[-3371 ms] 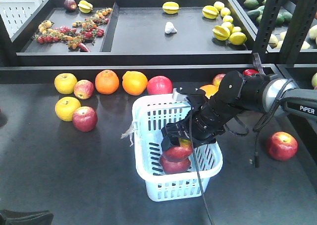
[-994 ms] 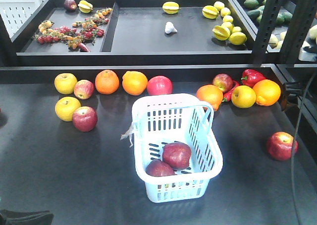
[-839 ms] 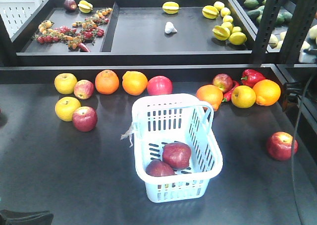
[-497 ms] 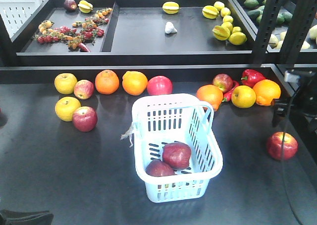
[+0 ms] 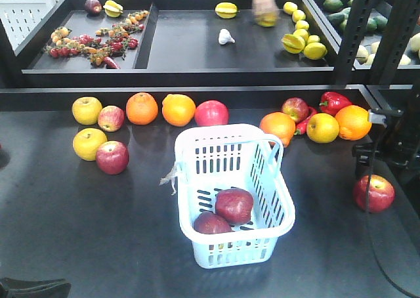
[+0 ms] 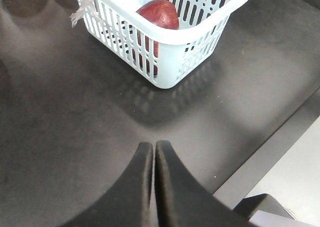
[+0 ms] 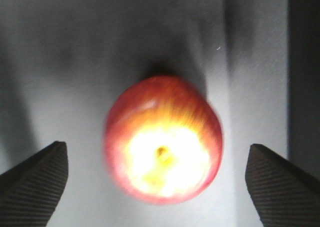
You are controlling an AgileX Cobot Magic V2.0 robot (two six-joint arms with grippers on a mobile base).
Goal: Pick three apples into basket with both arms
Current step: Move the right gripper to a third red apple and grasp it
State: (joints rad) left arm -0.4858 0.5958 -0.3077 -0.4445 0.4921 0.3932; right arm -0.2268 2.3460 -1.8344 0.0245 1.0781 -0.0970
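The pale blue basket stands mid-table with two dark red apples inside. A third red apple lies on the table at the right. My right arm hangs just above and behind it. In the right wrist view the right gripper is open, its fingers wide on either side of that apple, not touching it. The left gripper is shut and empty, low over bare table near the front edge, short of the basket and an apple in it.
More red apples, yellow apples, oranges and a red pepper line the table's back. A person's hand reaches into the rear tray. Black frame posts stand at the right.
The right arm let an apple go in the basket, pulled out to the right, and now hangs over the lone apple there. A hand has appeared at the rear tray.
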